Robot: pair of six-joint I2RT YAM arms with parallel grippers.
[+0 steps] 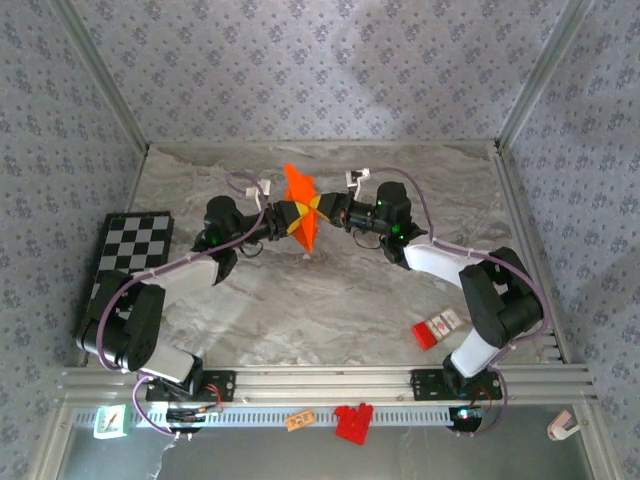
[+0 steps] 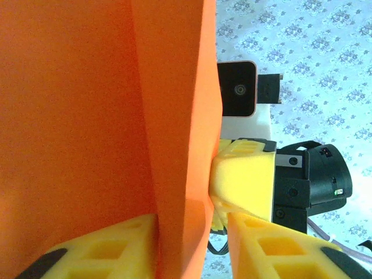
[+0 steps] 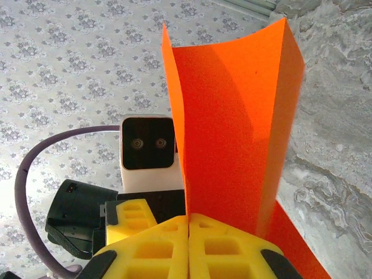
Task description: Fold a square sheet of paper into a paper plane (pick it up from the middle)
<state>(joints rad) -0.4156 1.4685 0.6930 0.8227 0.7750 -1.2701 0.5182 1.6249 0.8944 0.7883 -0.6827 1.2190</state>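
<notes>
The right hand pinches, and the left hand (image 1: 291, 218) is closing on, the square sheet of paper (image 1: 300, 205) (fold visible from the wrists).

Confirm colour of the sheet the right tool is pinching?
Bright orange square sheet of paper, plain, no print; clearest in right wrist view.

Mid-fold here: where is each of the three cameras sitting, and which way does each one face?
Top external: above and behind the bases, looking down on the marble table; both arms show, left gripper and right gripper meeting at the square sheet of paper.
Left wrist: on the left arm, facing the right gripper across the paper; its own yellow fingers show.
Right wrist: faces the left arm's camera past the paper; own fingers pinched shut.
Shared: the held orange paper.
</notes>
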